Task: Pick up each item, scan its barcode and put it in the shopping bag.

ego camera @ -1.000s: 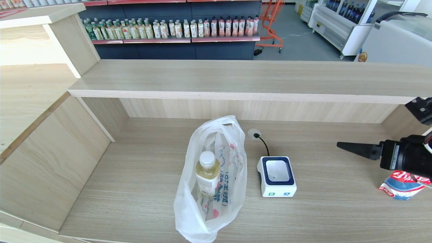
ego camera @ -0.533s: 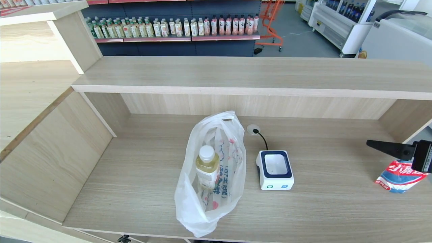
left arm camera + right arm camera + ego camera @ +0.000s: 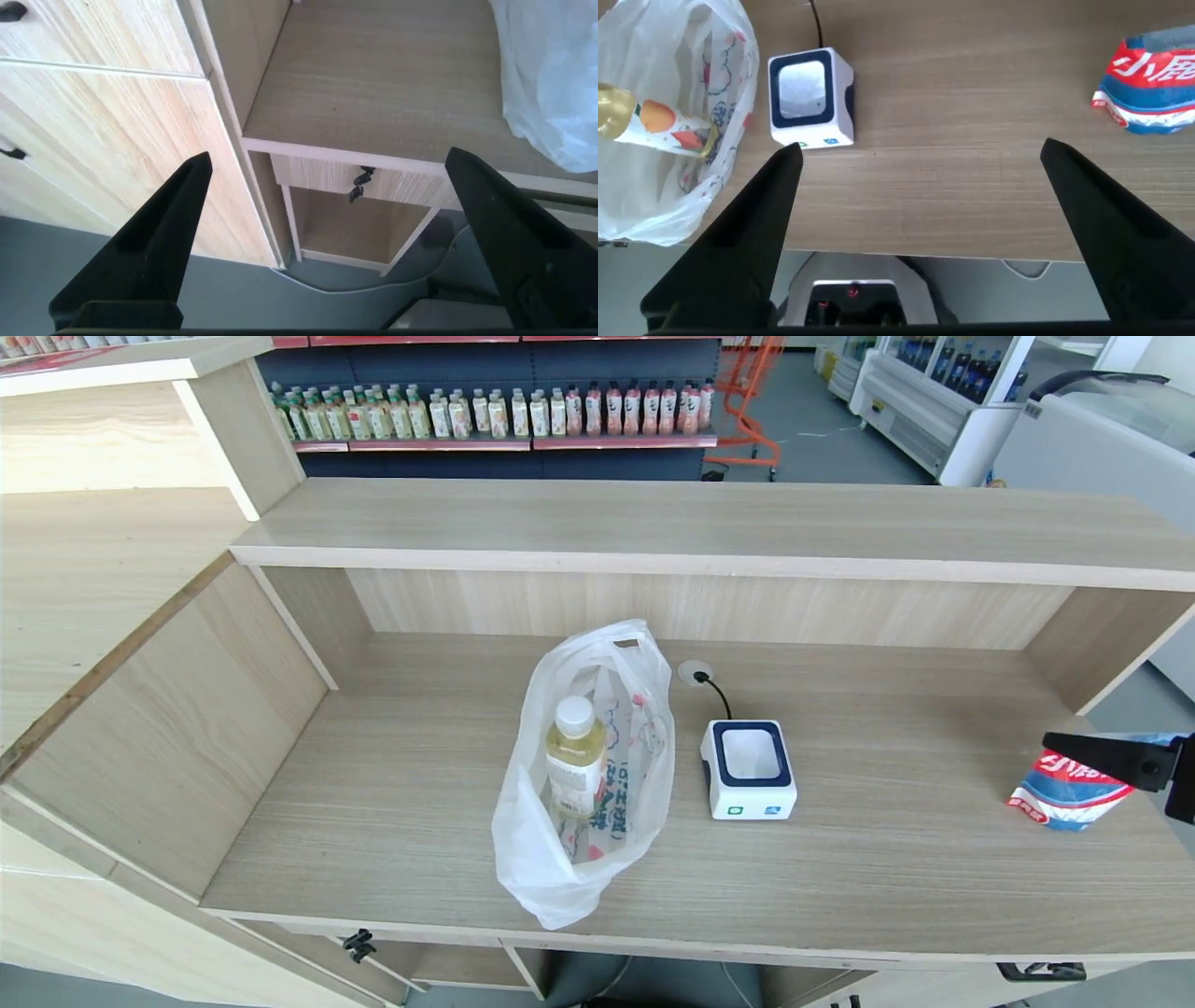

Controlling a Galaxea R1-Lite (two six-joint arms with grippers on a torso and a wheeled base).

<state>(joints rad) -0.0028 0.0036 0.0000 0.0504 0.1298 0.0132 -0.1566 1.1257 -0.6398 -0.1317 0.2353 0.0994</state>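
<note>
The right gripper hangs with its two fingers spread wide and nothing between them, by the near edge of the counter, toward its right end. Near it, farther in on that right end, the snack packet stands upright and untouched. To the left stands the scanner, window facing up. Left of that is the shopping bag, mouth open, with a bottle inside. The left gripper is also spread and empty, above counter height off the counter's near left corner, well apart from everything.

The packet looks like the next item to pick up. It is soft, so the fingers should straddle its narrow width and close gently, without crushing it. The hold should leave its printed faces free to turn toward the scanner window. I cannot tell which face carries the barcode.
</note>
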